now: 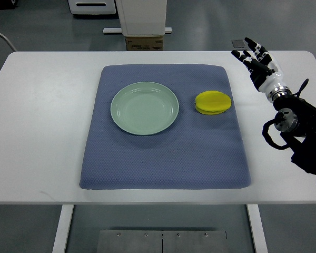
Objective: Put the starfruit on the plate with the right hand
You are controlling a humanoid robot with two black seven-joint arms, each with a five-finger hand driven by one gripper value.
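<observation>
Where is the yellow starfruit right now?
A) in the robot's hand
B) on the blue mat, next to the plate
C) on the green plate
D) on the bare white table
B: the starfruit lies on the blue mat, just right of the empty green plate and not touching it, while the right hand is open and apart from it over the white table.

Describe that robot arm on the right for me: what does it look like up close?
The right hand has slim black fingers with pale segments, much like a skeleton's. Behind it sits a white, rounded wrist with a metal ring. The right forearm is bulky and black, with a round silver joint and looping black cables along its side. No left arm shows.
</observation>
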